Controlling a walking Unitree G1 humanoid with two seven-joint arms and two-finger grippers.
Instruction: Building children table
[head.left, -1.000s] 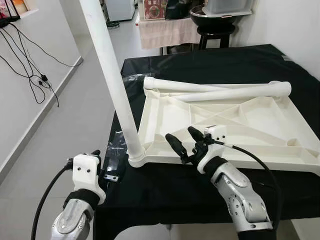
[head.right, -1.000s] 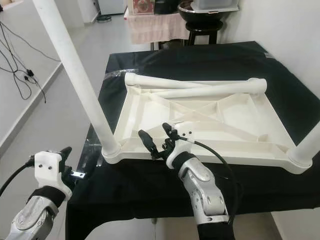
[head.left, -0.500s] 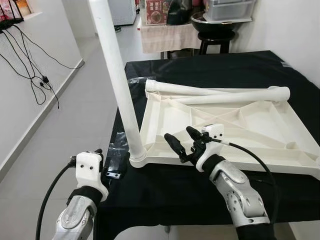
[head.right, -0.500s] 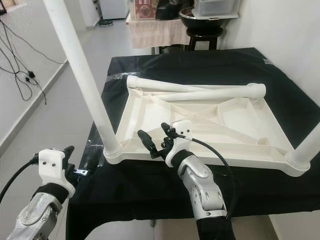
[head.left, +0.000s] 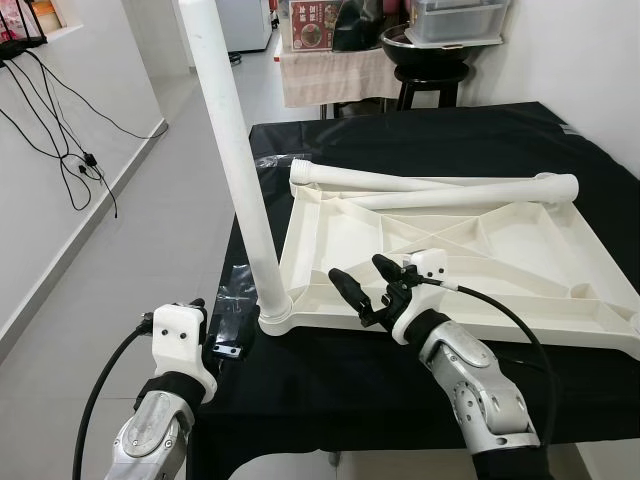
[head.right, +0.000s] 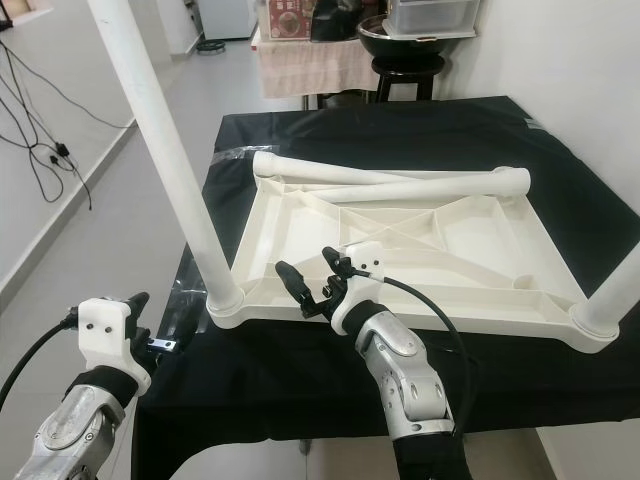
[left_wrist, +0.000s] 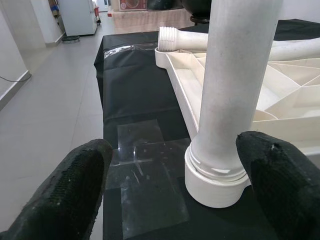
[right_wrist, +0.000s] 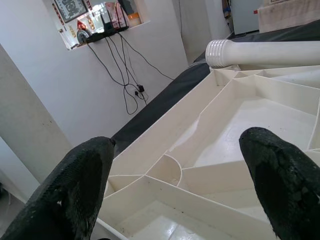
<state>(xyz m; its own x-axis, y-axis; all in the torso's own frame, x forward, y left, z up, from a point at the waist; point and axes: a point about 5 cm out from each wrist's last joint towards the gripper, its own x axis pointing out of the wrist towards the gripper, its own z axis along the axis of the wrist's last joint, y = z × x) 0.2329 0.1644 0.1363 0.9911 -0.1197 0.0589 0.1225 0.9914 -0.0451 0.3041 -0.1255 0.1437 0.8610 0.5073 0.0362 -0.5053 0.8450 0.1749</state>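
Note:
The white table top (head.left: 470, 245) lies upside down on a black-covered table (head.left: 330, 375). One white leg (head.left: 232, 160) stands upright in its near left corner socket. Another leg (head.right: 615, 290) rises from the near right corner. Two loose legs (head.left: 440, 185) lie across the far edge. My right gripper (head.left: 360, 270) hovers open over the near rim, with nothing between its fingers; its wrist view looks across the ribbed underside (right_wrist: 215, 125). My left gripper (left_wrist: 172, 150) is low at the table's left corner, open, facing the upright leg's base (left_wrist: 217, 175).
Clear tape (left_wrist: 145, 170) is stuck on the black cloth beside the leg's base. A small metal bracket (head.left: 222, 352) is part of my left gripper. Cables (head.left: 70, 130) hang along the left wall. A black stool (head.left: 430, 70) and a cloth-covered table (head.left: 330, 65) stand behind.
The camera view has shifted slightly, so the table top sits a bit differently in the picture. Both grippers keep nearly the same places and stay open.

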